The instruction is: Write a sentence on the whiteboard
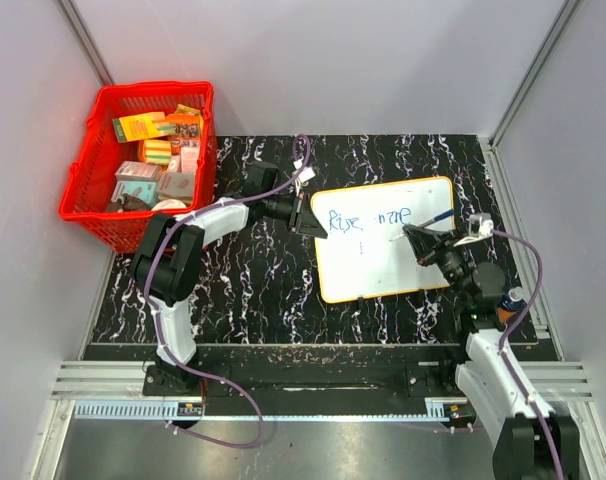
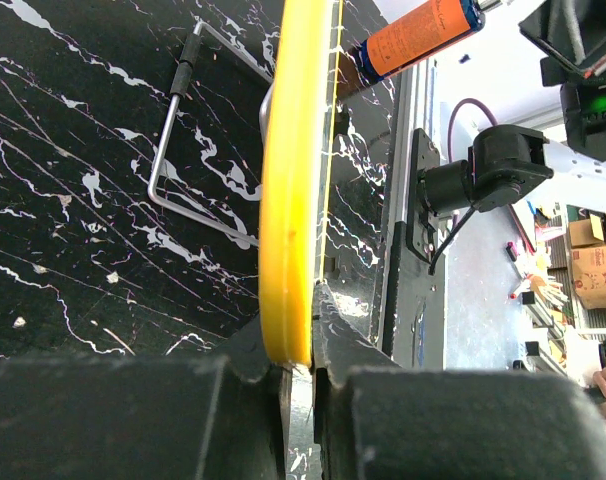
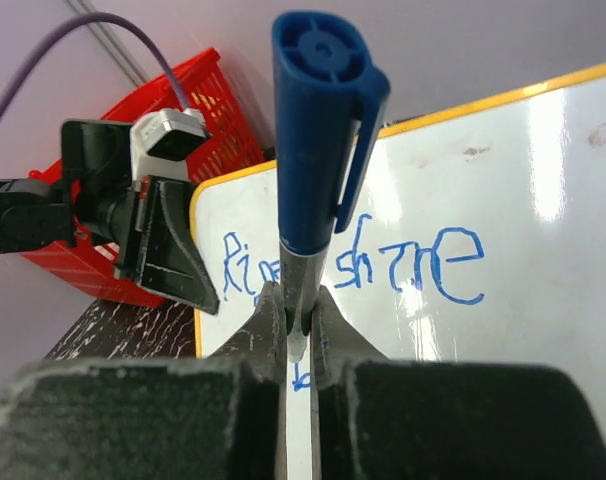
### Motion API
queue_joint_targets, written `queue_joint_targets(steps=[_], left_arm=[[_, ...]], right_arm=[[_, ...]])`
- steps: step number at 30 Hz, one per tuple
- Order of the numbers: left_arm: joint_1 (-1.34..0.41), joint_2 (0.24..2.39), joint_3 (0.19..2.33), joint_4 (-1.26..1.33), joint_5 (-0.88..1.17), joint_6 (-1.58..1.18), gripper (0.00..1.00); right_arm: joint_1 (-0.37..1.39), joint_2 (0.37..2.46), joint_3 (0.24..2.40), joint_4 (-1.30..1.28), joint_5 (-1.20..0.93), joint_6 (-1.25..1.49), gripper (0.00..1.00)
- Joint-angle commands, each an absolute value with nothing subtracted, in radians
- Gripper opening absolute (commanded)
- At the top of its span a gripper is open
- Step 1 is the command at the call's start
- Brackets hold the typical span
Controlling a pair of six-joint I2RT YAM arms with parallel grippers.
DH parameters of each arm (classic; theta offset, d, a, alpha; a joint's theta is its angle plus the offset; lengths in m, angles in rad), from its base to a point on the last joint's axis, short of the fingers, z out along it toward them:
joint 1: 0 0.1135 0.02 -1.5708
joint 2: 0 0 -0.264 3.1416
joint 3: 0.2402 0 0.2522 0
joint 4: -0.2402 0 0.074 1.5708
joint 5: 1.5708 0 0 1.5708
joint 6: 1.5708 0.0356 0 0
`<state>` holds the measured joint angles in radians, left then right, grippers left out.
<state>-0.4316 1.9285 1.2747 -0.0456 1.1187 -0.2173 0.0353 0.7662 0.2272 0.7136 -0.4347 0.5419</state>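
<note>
The whiteboard point(image 1: 383, 265), white with an orange-yellow rim, lies tilted on the black marbled table. The sentence point(image 1: 368, 217) is in blue, its top line reading "Rise shine", with a small blue stroke point(image 1: 361, 245) below. My left gripper point(image 1: 305, 215) is shut on the board's left edge; the left wrist view shows the yellow rim point(image 2: 293, 200) pinched in that gripper point(image 2: 301, 365). My right gripper point(image 1: 423, 243) is shut on a blue marker point(image 1: 430, 222) over the board's right part. In the right wrist view the gripper point(image 3: 298, 320) grips the marker point(image 3: 323, 150) above the writing point(image 3: 423, 265).
A red basket point(image 1: 78, 190) with several boxes stands at the far left. An orange bottle point(image 1: 513, 300) stands by the right arm and shows in the left wrist view point(image 2: 423, 35). A bent metal wire stand point(image 2: 173, 150) lies under the board. Grey walls surround the table.
</note>
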Motion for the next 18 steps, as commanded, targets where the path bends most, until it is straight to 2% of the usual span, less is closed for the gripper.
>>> queue_joint_targets(steps=[1, 5, 10, 18], left_arm=[[-0.479, 1.968, 1.235, -0.097, 0.983, -0.006, 0.0], [-0.479, 1.971, 1.235, -0.097, 0.982, -0.008, 0.0], [-0.48, 1.971, 1.236, -0.097, 0.982, -0.008, 0.0], [-0.482, 1.973, 1.235, -0.097, 0.985, -0.009, 0.0]], right_arm=[[0.032, 0.612, 0.18, 0.708, -0.396, 0.486, 0.0], [0.047, 0.545, 0.163, 0.634, -0.431, 0.439, 0.0], [0.126, 0.52, 0.135, 0.592, -0.328, 0.338, 0.0], [0.351, 0.702, 0.13, 0.724, -0.117, 0.247, 0.0]])
